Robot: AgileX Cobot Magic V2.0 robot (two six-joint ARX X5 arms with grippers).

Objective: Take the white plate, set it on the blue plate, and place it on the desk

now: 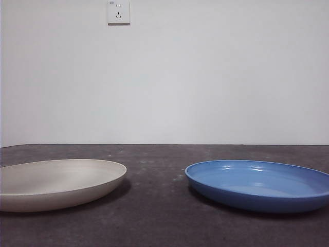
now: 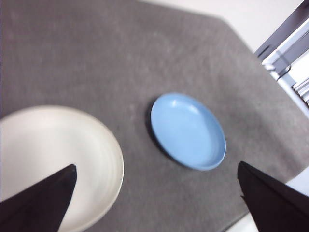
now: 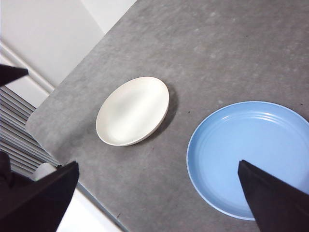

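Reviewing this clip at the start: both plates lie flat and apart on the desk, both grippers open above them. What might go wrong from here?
1. The white plate lies flat on the desk, its shallow rim low; the left gripper, open above it, may slip off the edge.
2. The blue plate looks glossy; the white plate set on it might slide off centre.
3. The right gripper hangs open over the blue plate and may crowd the stacking move.

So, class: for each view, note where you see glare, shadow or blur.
Front view: soft highlights on the blue plate; a dark shadow under the white plate. Left wrist view: the white plate and the jaws look soft and blurred; the blue plate casts a dark shadow along one edge. Right wrist view: sharper, with a shadow beside the white plate.
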